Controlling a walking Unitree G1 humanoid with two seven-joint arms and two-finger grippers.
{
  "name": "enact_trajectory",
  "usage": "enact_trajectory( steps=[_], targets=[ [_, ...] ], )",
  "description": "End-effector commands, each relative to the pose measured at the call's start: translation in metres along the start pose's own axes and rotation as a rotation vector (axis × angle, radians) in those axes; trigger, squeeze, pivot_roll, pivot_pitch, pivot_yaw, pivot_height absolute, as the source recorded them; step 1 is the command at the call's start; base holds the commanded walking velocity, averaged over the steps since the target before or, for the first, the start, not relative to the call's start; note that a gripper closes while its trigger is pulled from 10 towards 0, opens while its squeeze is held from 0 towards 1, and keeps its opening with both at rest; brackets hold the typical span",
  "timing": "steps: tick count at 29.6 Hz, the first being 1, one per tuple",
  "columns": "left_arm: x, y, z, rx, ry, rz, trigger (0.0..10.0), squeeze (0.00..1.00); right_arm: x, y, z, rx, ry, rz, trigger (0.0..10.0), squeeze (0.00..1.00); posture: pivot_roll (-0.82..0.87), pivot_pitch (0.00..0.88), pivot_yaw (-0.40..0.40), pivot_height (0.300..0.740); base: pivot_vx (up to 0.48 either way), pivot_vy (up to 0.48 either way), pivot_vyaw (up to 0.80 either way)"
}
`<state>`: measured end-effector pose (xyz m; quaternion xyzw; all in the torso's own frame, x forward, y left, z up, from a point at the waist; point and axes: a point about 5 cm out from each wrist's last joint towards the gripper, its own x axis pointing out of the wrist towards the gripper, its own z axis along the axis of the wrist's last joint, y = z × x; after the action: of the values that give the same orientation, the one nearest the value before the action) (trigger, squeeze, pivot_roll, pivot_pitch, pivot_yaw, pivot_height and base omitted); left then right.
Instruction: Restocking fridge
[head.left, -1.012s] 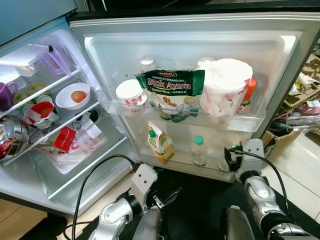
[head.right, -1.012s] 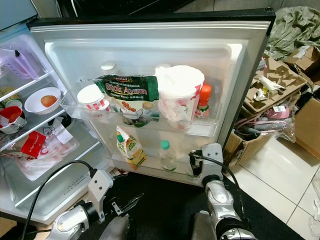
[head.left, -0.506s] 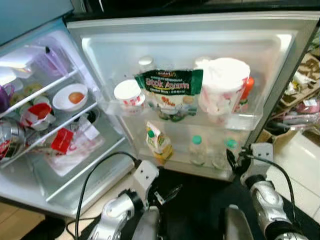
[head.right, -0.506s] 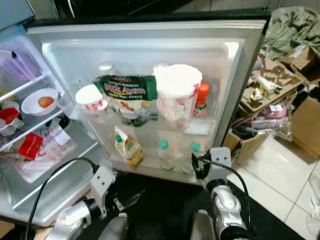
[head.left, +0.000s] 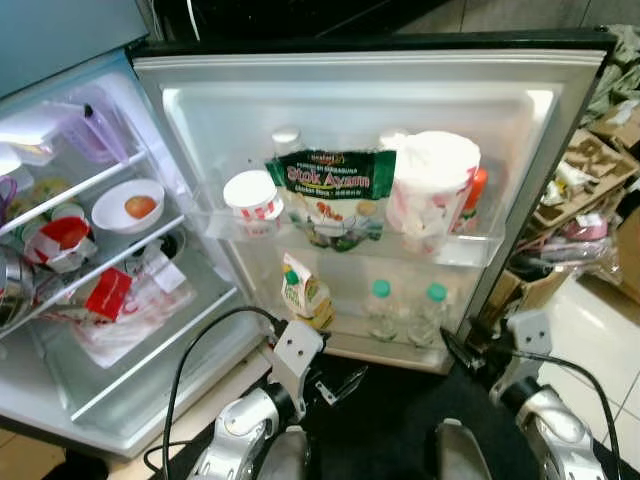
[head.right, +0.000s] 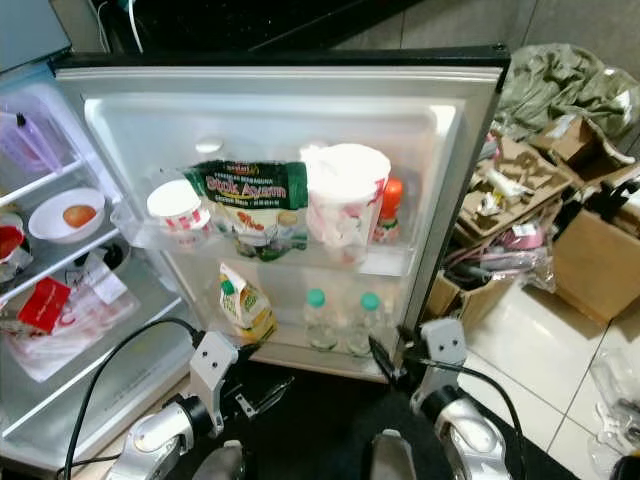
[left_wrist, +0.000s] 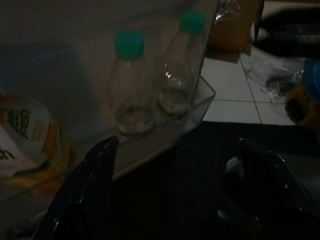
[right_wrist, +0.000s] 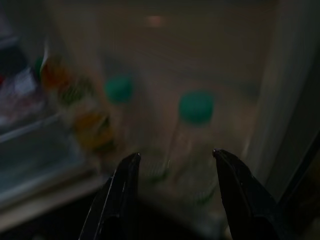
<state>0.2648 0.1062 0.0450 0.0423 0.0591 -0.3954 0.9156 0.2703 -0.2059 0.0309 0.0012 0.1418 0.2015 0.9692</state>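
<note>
Two green-capped bottles, one carton.

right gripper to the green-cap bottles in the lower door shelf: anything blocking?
Nothing visible does. The right gripper is open and empty, facing the two green-cap bottles in the lower door shelf. Only the shelf's clear front wall stands before their lower halves; caps and necks are exposed. The juice carton stands off to the side.

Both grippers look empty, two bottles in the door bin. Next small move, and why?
Probably pull the right gripper back from the door and go for another item. It is open and holds nothing, and both green-capped bottles stand upright in the lower door bin beside the carton. The left gripper is open and empty too.
</note>
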Motion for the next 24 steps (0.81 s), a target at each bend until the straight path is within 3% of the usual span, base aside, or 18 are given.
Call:
enact_trajectory(
  steps=[1,3,5,7,10,15,24],
  targets=[
    [-0.012,0.006,-0.022,-0.007,0.120,0.047,10.0,0.00,-0.007,0.006,-0.032,0.007,0.157,0.005,10.0,0.00,-0.12,0.111,0.075,0.624,0.000,0.000,0.00],
    [-0.021,0.015,-0.040,-0.028,0.219,0.165,10.0,0.00,-0.012,0.005,-0.050,-0.022,0.233,-0.075,10.0,0.00,-0.12,0.100,0.076,0.624,0.000,0.000,0.00],
    [-0.034,0.023,-0.057,-0.043,0.306,0.306,10.0,0.00,-0.017,0.001,-0.064,0.008,0.266,-0.214,10.0,0.00,-0.12,0.089,0.077,0.624,0.000,0.000,0.00],
    [-0.041,0.025,-0.064,-0.064,0.332,0.363,10.0,0.00,-0.021,0.002,-0.071,0.034,0.282,-0.266,10.0,0.00,-0.12,0.076,0.077,0.624,0.000,0.000,0.00],
    [-0.056,0.025,-0.080,-0.158,0.389,0.465,10.0,0.00,-0.028,0.009,-0.084,0.104,0.307,-0.341,10.0,0.00,-0.11,0.060,0.073,0.624,0.000,0.000,0.00],
    [-0.067,0.026,-0.091,-0.186,0.430,0.522,10.0,0.00,-0.030,0.015,-0.092,0.125,0.327,-0.391,10.0,0.00,-0.10,0.046,0.076,0.624,0.000,0.000,0.00],
    [-0.061,0.022,-0.095,-0.198,0.443,0.545,10.0,0.00,-0.030,0.019,-0.098,0.120,0.340,-0.402,10.0,0.00,-0.11,0.039,0.069,0.634,0.000,0.000,0.00]
  ],
)
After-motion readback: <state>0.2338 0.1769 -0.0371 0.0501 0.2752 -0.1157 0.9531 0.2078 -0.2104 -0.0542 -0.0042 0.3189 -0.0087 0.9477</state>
